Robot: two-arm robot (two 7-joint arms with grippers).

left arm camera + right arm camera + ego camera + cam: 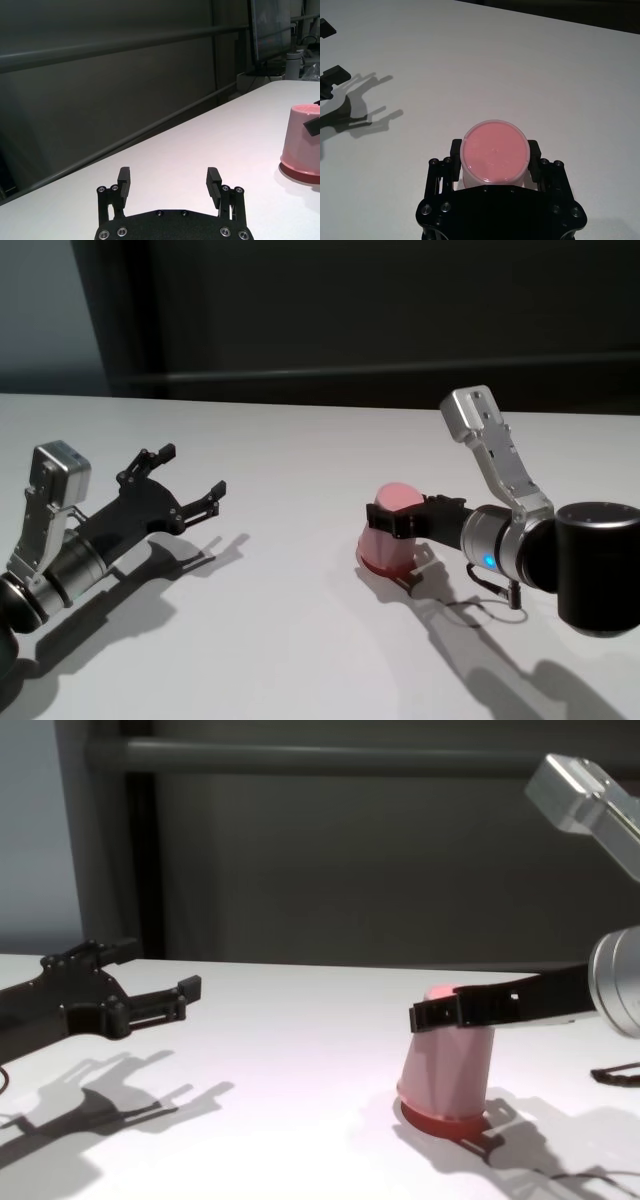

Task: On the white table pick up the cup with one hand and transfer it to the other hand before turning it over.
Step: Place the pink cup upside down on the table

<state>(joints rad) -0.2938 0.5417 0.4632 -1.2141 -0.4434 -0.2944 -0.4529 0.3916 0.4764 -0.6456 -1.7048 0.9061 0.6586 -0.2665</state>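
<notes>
Right wrist view is showing the right fingers (534, 152) flanking the cup (494, 156) near its upturned base, closed on it. Cup is sitting mouth-down on the surface (300, 640). Next, likely: release. Left fingers (123, 178) are waiting released, well apart. Dark wall behind.

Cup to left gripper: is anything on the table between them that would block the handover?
Nothing visible. The cup stands upside down on the white table, with the right gripper around its sides. The left gripper hangs open to its left, and only bare tabletop lies between.
</notes>
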